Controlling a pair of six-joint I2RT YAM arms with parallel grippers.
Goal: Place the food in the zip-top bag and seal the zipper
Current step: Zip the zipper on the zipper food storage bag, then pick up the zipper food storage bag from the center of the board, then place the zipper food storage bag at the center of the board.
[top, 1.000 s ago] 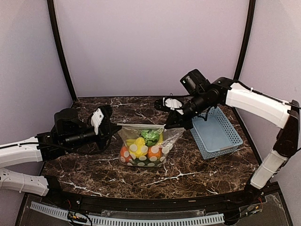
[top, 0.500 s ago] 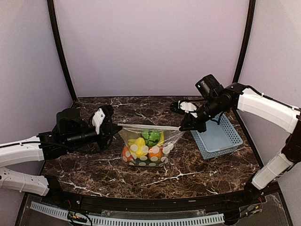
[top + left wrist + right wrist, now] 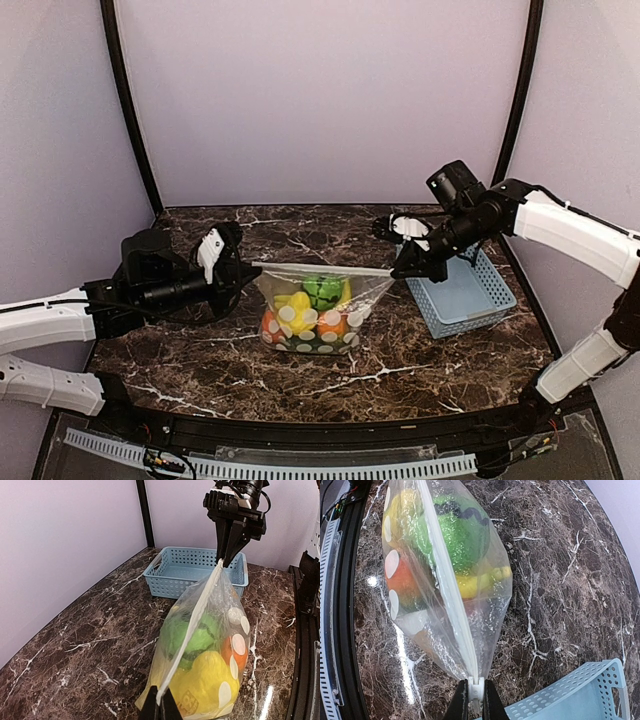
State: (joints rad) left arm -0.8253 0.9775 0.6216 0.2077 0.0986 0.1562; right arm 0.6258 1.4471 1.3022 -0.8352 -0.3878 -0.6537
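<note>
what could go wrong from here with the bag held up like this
The zipper is stretched between the left hand and the right hand, and each pinches only its very end. A harder pull may slip one end free and drop the zip-top bag of food. The right hand is close beside the blue basket and might knock it.

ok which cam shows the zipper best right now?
Right wrist: the zipper runs nearly full frame, close and sharp, down to the right gripper pinching its end. Left wrist shows it too, stretched from the left gripper toward the far one, but narrower. Top external shows only a thin line.
</note>
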